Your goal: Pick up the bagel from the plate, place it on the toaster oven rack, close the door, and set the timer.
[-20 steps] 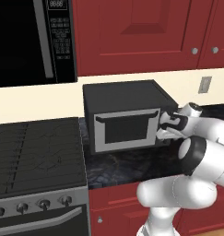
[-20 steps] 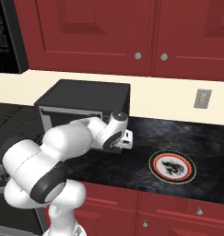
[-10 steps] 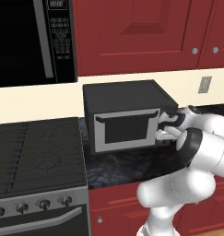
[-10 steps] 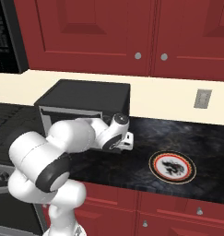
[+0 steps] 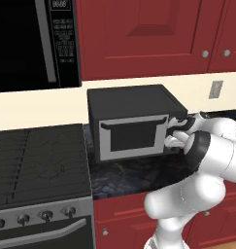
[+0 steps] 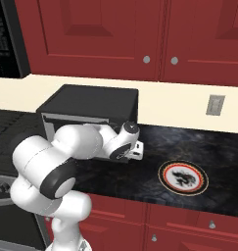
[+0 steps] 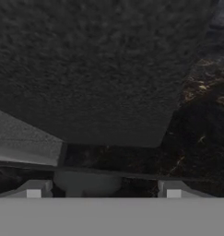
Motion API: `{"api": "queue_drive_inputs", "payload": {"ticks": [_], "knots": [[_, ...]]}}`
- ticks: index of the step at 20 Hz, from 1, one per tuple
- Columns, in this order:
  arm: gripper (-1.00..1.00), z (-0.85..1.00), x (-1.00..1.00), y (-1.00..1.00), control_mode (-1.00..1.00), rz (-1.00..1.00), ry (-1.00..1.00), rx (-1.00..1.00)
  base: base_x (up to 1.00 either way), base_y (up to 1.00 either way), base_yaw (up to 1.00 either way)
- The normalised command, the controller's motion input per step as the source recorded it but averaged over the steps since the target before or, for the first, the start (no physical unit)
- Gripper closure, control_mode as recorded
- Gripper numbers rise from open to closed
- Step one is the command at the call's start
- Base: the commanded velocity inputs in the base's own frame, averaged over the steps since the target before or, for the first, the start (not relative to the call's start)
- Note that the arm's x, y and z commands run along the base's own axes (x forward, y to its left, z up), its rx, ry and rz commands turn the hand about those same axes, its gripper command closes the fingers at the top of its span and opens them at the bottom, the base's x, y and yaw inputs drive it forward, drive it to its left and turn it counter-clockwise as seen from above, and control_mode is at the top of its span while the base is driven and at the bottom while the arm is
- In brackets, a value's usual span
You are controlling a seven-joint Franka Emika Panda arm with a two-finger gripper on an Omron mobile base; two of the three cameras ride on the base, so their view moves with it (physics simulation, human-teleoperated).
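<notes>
The black toaster oven [image 5: 134,104] stands on the dark counter with its silver-framed door [image 5: 131,138] shut. The rack and the bagel are hidden. My gripper [image 5: 174,133] is pressed up to the right end of the oven's front. In the hand view its two fingertips [image 7: 35,189] stand apart on either side of a grey round knob [image 7: 85,182], so the gripper [image 7: 103,189] is open around it. From the right base view, the oven [image 6: 91,100] is partly covered by my arm. The round plate [image 6: 183,177], with a red-orange ring and nothing on it, lies on the counter to the right.
A black microwave [image 5: 37,44] hangs above the stove [image 5: 37,165], left of the oven. Red cabinets [image 6: 115,34] run above and below the counter. A wall outlet [image 6: 215,104] sits on the cream backsplash. Bare dark counter [image 6: 223,157] surrounds the plate.
My forearm and elbow have swung a little closer to the oven. The hand has stayed at the right end of the oven's front. The plate has not moved.
</notes>
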Motion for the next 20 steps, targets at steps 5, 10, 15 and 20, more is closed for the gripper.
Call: {"api": "queue_drive_inputs", "payload": {"ticks": [5,10,15,20], "knots": [[1.0,0.0,0.26,-0.09,-1.0,0.0,0.0,0.02,0.0,0.0,0.0],[1.0,0.0,0.22,-0.47,-1.0,0.02,0.0,0.12,0.0,0.0,0.0],[1.0,0.0,0.3,-0.64,-1.0,0.06,0.04,0.19,0.0,0.0,0.0],[1.0,0.0,0.38,-0.74,-1.0,0.07,0.07,0.21,0.0,0.0,0.0]]}}
